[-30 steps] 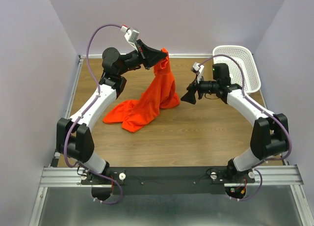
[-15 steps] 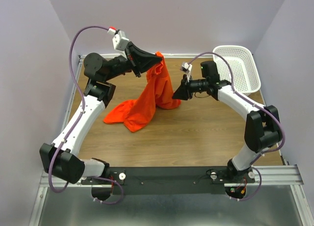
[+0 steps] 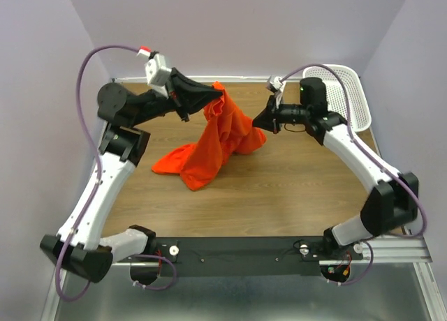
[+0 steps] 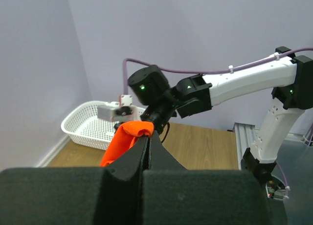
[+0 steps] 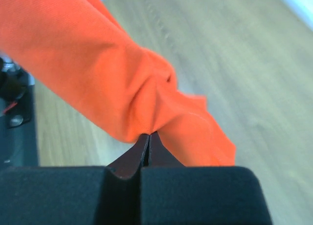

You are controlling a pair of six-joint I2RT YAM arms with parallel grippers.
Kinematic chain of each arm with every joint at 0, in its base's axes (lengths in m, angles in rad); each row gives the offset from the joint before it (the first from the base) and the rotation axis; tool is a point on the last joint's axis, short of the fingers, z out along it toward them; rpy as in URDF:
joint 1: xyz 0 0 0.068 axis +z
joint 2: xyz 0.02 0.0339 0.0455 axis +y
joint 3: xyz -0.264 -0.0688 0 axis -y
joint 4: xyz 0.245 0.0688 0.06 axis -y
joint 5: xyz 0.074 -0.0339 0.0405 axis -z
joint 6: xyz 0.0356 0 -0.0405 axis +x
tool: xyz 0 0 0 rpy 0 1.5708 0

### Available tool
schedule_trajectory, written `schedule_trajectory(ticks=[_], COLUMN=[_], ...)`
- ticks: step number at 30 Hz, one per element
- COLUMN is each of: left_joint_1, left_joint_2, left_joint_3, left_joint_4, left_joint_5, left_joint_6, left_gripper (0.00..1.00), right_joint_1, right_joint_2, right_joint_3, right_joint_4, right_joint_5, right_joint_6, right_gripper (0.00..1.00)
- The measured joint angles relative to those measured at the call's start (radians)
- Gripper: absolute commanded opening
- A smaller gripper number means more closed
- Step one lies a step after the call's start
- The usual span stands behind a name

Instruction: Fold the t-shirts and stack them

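Note:
The orange t-shirt [image 3: 220,143] hangs crumpled above the wooden table, its lower part trailing on the boards at the left. My left gripper [image 3: 218,94] is shut on the shirt's top edge, and a fold of orange cloth [image 4: 128,133] sticks out at its fingertips. From the right, my right gripper [image 3: 258,123] is shut on the shirt's right side, with the fabric [image 5: 122,88] bunched right at the tips of its closed jaws [image 5: 148,134]. Both grippers hold the shirt partly off the table.
A white perforated basket [image 3: 348,91] stands at the back right corner, also seen in the left wrist view as the basket [image 4: 90,129]. Lilac walls close the table on three sides. A metal rail [image 3: 244,248] runs along the near edge.
My right gripper moved left to the shirt and shut on its right side. My left arm lifted and swung left a little, carrying the shirt's top with it.

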Motion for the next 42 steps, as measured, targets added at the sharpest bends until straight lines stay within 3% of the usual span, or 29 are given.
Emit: schedule_trajectory(ticks=[9, 16, 25, 30, 34, 38, 42], left_joint_1=[-0.003, -0.002, -0.003, -0.004, -0.001, 0.026, 0.044], left_joint_2=[-0.293, -0.22, -0.159, -0.166, -0.138, -0.071, 0.053], left_joint_3=[-0.212, -0.224, 0.159, 0.233, 0.223, 0.235, 0.427], left_joint_4=[-0.106, -0.224, -0.172, -0.14, -0.145, -0.156, -0.224], left_joint_5=[-0.145, -0.319, -0.494, -0.655, -0.757, -0.846, -0.851], left_joint_6=[0.092, 0.14, 0.155, 0.192, 0.227, 0.251, 0.237], left_gripper=[0.0, 0.0, 0.0, 0.0, 0.0, 0.0, 0.0], right_joint_1=[0.001, 0.001, 0.001, 0.003, 0.008, 0.011, 0.026], right_joint_2=[-0.357, -0.387, -0.273, -0.17, 0.011, 0.287, 0.41], right_joint_3=[-0.061, -0.002, 0.423, 0.54, 0.649, 0.912, 0.978], right_joint_4=[-0.023, -0.071, -0.124, -0.124, -0.145, -0.159, -0.099], right_joint_5=[0.322, 0.536, 0.591, 0.525, 0.441, 0.406, 0.419], right_joint_6=[-0.156, -0.211, -0.199, -0.159, -0.094, 0.004, 0.079], right_gripper=[0.01, 0.01, 0.01, 0.01, 0.01, 0.01, 0.0])
